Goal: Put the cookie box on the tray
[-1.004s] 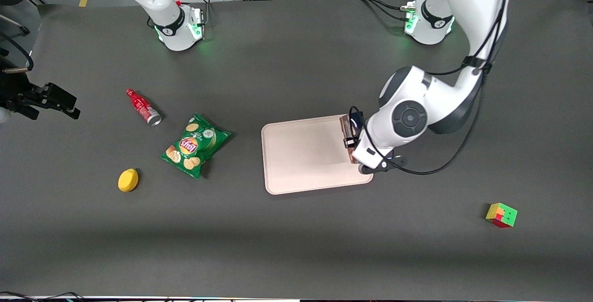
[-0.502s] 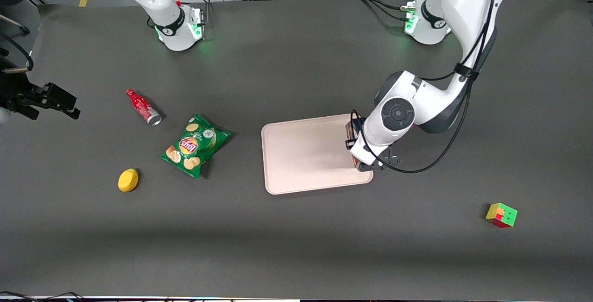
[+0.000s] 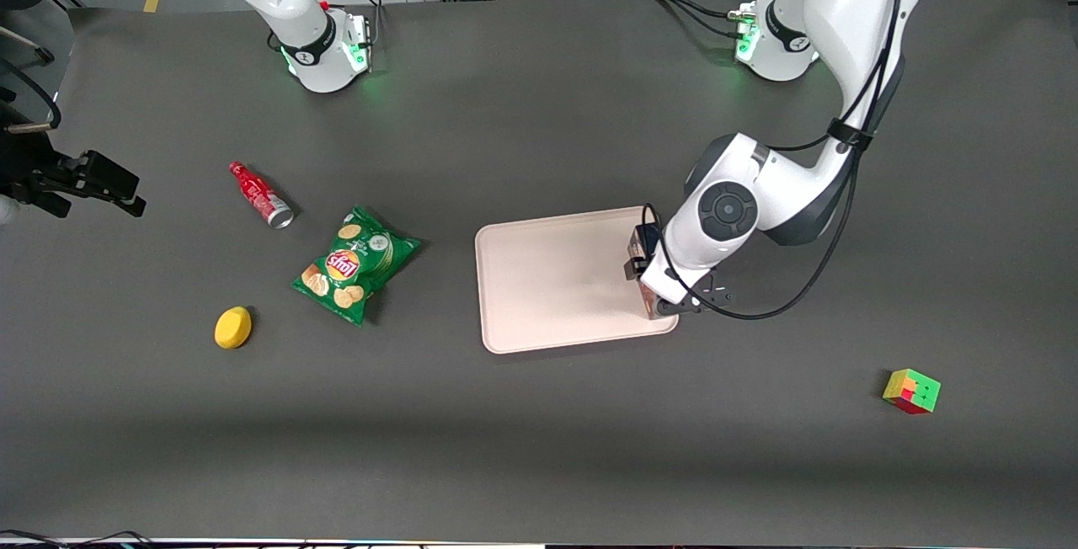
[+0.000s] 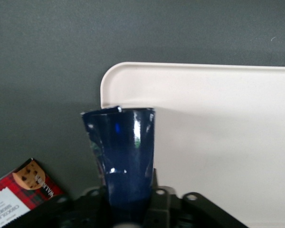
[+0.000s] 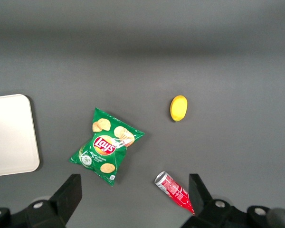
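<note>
From the front we count one bottle (image 3: pixel 259 194), one chip bag (image 3: pixel 354 264), one yellow lemon (image 3: pixel 232 327) and one colour cube (image 3: pixel 911 391) on the desk (image 3: pixel 539 448), all well apart from the tray (image 3: pixel 556 284). The gripper (image 3: pixel 653 296) hangs over the tray's edge nearest the working arm's end, mostly hidden by the arm; most of the tray lies bare.

In the left wrist view we see the gripper (image 4: pixel 133 213) clenched on the cookie box (image 4: pixel 123 156), whose free end reaches a rounded tray corner (image 4: pixel 115 78). One red carton (image 4: pixel 23 185) lies on the desk beside it.

The right wrist view shows the same bag (image 5: pixel 107 152), lemon (image 5: pixel 179 108) and bottle (image 5: pixel 173 190).
</note>
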`<action>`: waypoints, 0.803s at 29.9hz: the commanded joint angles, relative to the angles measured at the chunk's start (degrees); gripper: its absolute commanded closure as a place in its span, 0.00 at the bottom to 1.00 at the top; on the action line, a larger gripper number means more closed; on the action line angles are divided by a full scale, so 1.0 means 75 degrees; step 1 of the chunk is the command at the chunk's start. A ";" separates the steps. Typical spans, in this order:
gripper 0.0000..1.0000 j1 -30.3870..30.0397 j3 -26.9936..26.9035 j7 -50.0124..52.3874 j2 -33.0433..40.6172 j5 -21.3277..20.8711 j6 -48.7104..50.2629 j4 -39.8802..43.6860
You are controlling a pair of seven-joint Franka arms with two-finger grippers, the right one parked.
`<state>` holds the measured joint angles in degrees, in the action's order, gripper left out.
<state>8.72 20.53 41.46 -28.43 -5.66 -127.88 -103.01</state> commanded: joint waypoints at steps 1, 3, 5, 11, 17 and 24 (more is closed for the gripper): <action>0.00 -0.0131 -0.0370 -0.0102 0.0801 0.0086 0.0935 0.0105; 0.00 -0.0225 -0.0463 -0.0125 0.1140 0.0226 0.1532 0.0222; 0.00 -0.0249 -0.0651 -0.0335 0.1527 0.0320 0.2199 0.0374; 0.00 -0.0366 -0.1657 -0.2173 0.2722 0.0742 0.4882 0.1299; 0.00 -0.0378 -0.2514 -0.3966 0.3461 0.0637 0.7531 0.2822; 0.00 -0.0436 -0.3007 -0.5175 0.4363 0.0461 0.7923 0.2324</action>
<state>5.22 -0.80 7.76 1.83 -1.46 -68.47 -81.63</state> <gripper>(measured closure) 0.000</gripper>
